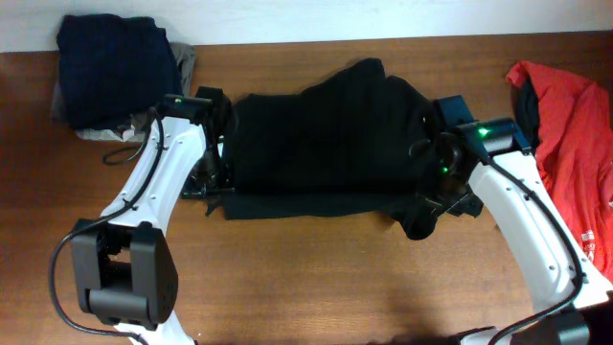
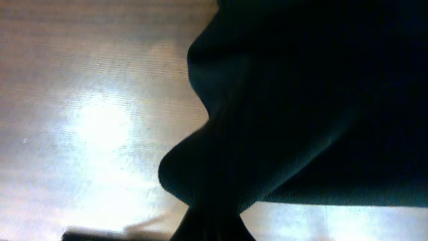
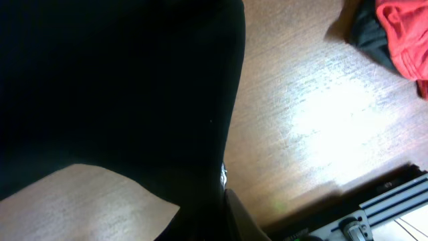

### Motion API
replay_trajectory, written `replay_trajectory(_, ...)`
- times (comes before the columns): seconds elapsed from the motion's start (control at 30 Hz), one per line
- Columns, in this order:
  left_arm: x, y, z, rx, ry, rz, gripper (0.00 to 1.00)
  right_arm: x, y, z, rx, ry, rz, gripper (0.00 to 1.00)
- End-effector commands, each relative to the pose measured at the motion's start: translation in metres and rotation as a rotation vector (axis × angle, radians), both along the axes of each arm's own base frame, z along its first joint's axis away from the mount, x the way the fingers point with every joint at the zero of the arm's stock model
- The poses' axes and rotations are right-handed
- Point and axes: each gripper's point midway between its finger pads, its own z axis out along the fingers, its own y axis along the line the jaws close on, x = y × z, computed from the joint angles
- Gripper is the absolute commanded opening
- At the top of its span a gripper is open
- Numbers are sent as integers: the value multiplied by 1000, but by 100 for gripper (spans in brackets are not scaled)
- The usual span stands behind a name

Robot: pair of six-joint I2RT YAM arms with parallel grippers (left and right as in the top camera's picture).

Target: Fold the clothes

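Note:
A large black garment lies spread across the middle of the table, folded over lengthwise with a lower layer showing along its front edge. My left gripper sits at its left end, shut on a bunched corner of the black cloth, which narrows into the left gripper. At the garment's right end is my right gripper, where a lump of cloth hangs down. In the right wrist view the black cloth covers the right gripper. Only one finger shows, against the cloth.
A stack of navy and grey clothes sits at the back left corner. A red garment with dark cloth beside it lies at the right edge, also in the right wrist view. Bare wooden table runs along the front.

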Motion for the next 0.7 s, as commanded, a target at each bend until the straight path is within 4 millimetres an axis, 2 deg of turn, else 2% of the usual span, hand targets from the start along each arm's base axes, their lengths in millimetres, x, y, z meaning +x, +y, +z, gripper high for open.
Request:
replay_trajectory(0.0,8,1,2,-1,-61,16,1,5,-8,-6,-48,-3,-9,14)
replay_trajectory(0.2,34,-4,2,-23,-167,17,1,23,-6,-13,-50,-43,-10,14)
replay_trajectory(0.5,41,-5,-1,-27,-192,17,0,41,-3,-35,-53,-31,-10,14)
replay_trajectory(0.67,54,-7,-10,-31,-218,17,2,53,-6,-46,-81,-41,-11,13)
